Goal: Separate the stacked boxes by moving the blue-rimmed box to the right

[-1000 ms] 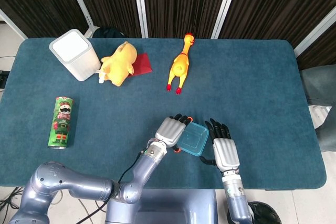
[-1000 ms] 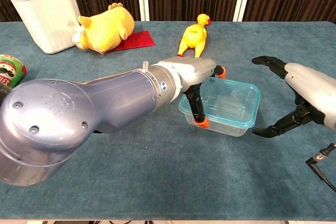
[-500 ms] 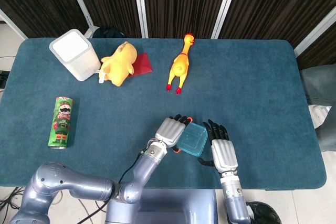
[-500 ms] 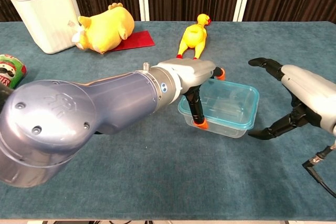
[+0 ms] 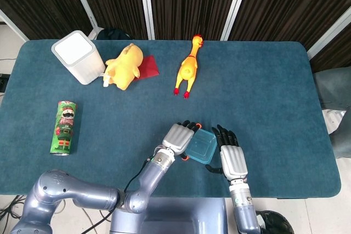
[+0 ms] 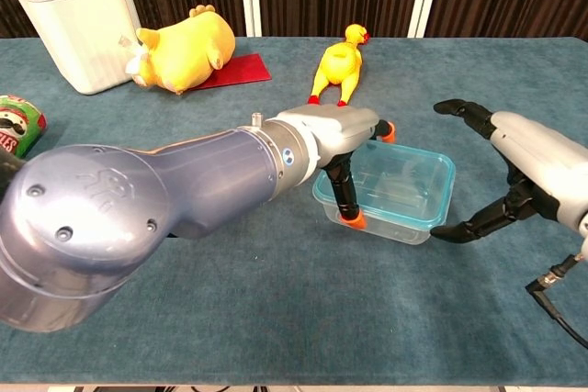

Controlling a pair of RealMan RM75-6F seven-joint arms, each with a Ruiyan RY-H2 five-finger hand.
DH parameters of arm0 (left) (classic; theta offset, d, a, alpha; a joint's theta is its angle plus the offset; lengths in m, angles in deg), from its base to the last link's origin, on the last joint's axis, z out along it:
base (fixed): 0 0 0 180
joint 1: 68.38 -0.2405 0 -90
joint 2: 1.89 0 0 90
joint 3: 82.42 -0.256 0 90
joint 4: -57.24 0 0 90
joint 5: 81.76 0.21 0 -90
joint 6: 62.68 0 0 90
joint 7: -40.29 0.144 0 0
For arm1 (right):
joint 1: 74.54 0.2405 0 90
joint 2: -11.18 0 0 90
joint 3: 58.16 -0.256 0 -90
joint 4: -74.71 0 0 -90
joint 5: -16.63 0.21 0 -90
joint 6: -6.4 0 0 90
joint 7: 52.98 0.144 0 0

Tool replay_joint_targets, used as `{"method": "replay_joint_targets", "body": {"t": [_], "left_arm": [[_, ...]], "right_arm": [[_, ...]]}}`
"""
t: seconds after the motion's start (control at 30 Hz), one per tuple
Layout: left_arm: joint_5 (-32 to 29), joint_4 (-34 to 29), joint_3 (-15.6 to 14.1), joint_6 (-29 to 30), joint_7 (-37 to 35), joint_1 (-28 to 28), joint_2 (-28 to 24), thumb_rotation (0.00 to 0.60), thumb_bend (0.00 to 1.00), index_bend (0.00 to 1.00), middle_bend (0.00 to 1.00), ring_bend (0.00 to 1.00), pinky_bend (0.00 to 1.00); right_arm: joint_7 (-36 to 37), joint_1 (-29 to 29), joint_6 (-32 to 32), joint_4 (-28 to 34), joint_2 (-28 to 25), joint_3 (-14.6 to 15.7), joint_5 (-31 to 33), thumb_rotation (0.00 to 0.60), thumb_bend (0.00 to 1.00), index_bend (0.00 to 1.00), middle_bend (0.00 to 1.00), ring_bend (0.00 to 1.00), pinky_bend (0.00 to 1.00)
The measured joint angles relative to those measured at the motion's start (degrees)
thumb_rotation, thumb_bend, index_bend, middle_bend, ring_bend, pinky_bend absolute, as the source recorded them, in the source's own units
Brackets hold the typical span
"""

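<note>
The clear box with a blue rim [image 5: 200,146] lies near the table's front edge, seen closer in the chest view as the box [image 6: 404,185]. I cannot make out a second box nested in it. My left hand [image 5: 178,137] holds the box's left end. One orange-tipped finger [image 6: 347,199] lies against the near wall and another shows behind the far rim. My right hand [image 5: 231,160] sits just right of the box with its fingers spread. In the chest view the right hand [image 6: 519,167] curves around the box's right end, its thumb tip close to the near corner without clear contact.
A white bin [image 5: 79,56], a yellow plush toy [image 5: 125,65] on a red cloth [image 5: 149,67] and a rubber chicken [image 5: 188,67] stand across the back. A green Pringles can [image 5: 64,127] lies at the left. The blue table [image 5: 274,97] stretches to the right of my right hand.
My right hand has crept left, closer to the box's right end. The box sits as before in my left hand's hold.
</note>
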Motion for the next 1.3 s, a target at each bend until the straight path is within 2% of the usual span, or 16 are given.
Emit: {"method": "replay_joint_targets", "body": {"t": [1.3], "left_arm": [[0.39,0.33,-0.27,-0.24,0.18,-0.12,1.18,0.6,0.12,0.2,0.23,0.17,0.33]], "right_arm": [[0.31,0.26,0.57,1.25,0.88,-0.44,1.73,0.6,0.15,0.0,0.0,0.0,0.0]]}}
